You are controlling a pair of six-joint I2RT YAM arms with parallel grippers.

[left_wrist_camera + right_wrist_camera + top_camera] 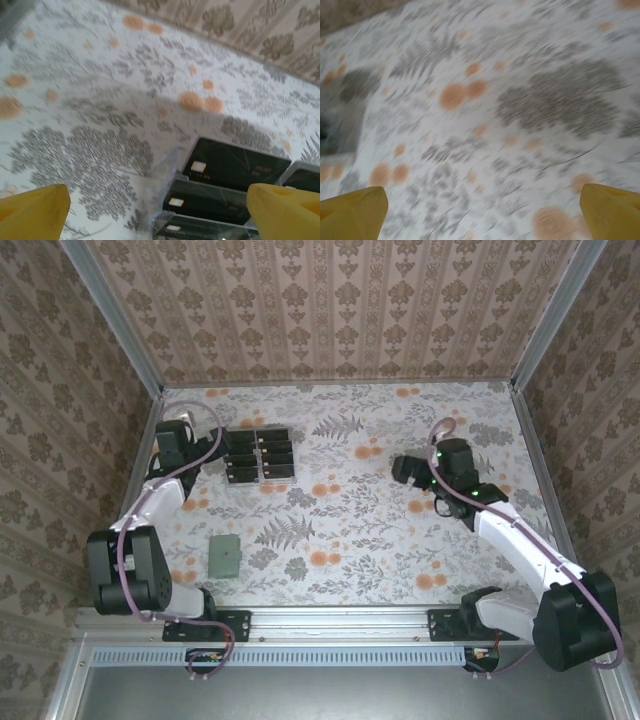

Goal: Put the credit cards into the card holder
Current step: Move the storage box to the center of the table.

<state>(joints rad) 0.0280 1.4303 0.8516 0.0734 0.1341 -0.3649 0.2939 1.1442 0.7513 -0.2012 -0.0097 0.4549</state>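
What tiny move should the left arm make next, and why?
I'd guess: lower the left gripper onto the nearest of the credit cards in the clear tray. Its jaws are open and empty, with the cards just ahead.

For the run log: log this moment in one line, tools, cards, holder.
left tool open, by clear tray | right tool open, over table | credit cards in tray | card holder lying apart, untouched

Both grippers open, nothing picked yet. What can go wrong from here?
1. The credit cards sit packed in the clear tray; the left gripper may snag the tray wall or pull two cards.
2. The card holder lies flat, unheld, far from the right gripper; it may slide during insertion.
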